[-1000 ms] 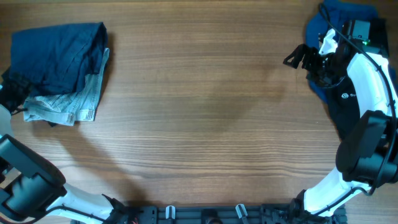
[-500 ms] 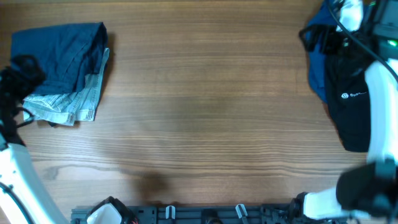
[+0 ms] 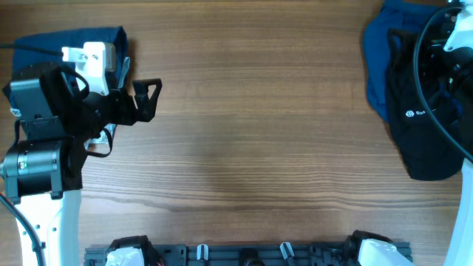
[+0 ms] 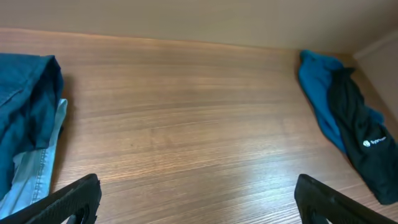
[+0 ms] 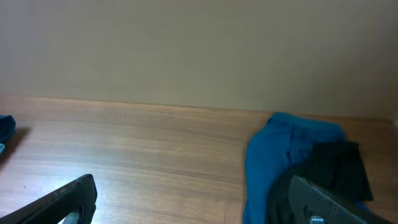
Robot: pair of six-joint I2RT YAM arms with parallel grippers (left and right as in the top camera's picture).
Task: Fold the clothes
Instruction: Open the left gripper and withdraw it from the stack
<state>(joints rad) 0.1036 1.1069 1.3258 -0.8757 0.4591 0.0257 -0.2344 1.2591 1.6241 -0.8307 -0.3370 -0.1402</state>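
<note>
A folded pile of dark blue and light denim clothes (image 3: 44, 46) lies at the far left, partly hidden under my left arm. It also shows in the left wrist view (image 4: 25, 124). A blue garment (image 3: 378, 59) with a black garment (image 3: 421, 125) on it lies crumpled at the far right, and both show in the left wrist view (image 4: 316, 87) (image 4: 364, 140) and the right wrist view (image 5: 283, 155) (image 5: 336, 162). My left gripper (image 3: 151, 98) (image 4: 202, 211) is open and empty, raised just right of the pile. My right gripper (image 5: 196, 208) is open and empty, raised beside the blue garment.
The wooden table (image 3: 251, 133) spans the view. A black rail with clips (image 3: 244, 253) runs along the near edge. A beige wall (image 5: 199, 50) stands behind the table. My right arm (image 3: 458, 44) hangs over the top right corner.
My left arm has swung in from the left edge, over the pile, to its right side. My right arm has pulled up and back off the blue and black garments toward the corner.
</note>
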